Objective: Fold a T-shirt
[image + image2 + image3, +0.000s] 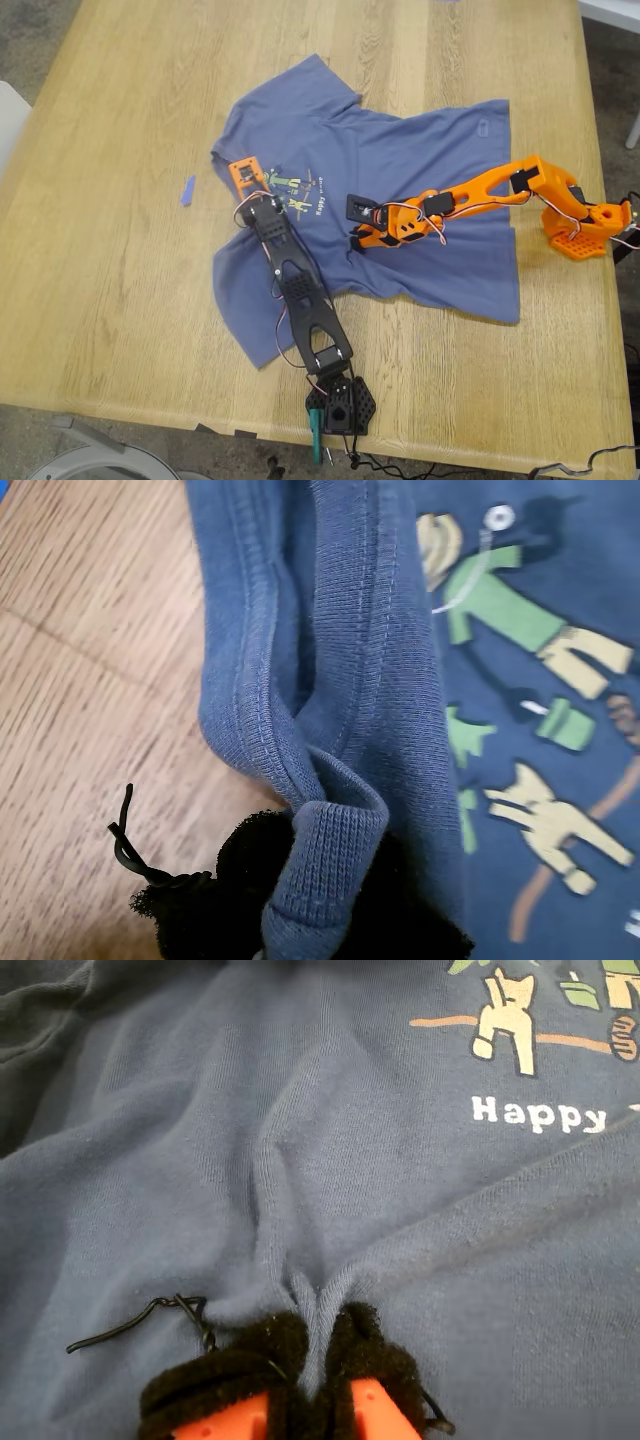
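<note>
While the slate-blue T-shirt (400,190) lies spread out, print up, in the middle of the pale wooden tabletop (120,300), the exterior view shows a tiny blue scrap (187,191) on bare wood toward its left. A black arm and an orange arm reach over the cloth.

Seen from the first wrist view, my first gripper (325,880) has its black-padded fingers pinching the ribbed collar beside the green and yellow figures.

Along the second wrist view, my second gripper (318,1360) pinches a ridge of chest fabric below the word "Happy".
</note>
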`<act>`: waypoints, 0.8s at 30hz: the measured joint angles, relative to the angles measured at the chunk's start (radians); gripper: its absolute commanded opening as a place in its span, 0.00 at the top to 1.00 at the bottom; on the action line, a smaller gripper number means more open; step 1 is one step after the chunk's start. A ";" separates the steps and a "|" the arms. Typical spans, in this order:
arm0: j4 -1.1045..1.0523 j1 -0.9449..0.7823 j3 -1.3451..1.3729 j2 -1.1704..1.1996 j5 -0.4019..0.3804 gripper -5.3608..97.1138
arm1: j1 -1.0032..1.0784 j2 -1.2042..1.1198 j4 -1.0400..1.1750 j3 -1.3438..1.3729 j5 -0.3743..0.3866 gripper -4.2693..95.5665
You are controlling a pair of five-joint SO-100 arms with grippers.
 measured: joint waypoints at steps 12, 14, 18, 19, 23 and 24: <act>0.014 0.123 0.000 0.098 -0.006 0.95 | 0.107 0.137 -0.009 0.075 -0.028 0.96; 0.025 0.140 0.000 0.098 -0.006 0.95 | 0.126 0.155 -0.009 0.089 -0.028 0.96; 0.040 0.158 0.000 0.100 -0.006 0.95 | 0.155 0.179 -0.005 0.100 -0.028 0.96; 0.044 0.161 0.000 0.101 -0.006 0.95 | 0.163 0.184 -0.005 0.100 -0.028 0.96; 0.049 0.166 0.000 0.107 -0.006 0.95 | 0.201 0.202 -0.006 0.106 -0.028 0.96; 0.049 0.170 0.000 0.107 -0.006 0.95 | 0.212 0.209 -0.008 0.106 -0.028 0.96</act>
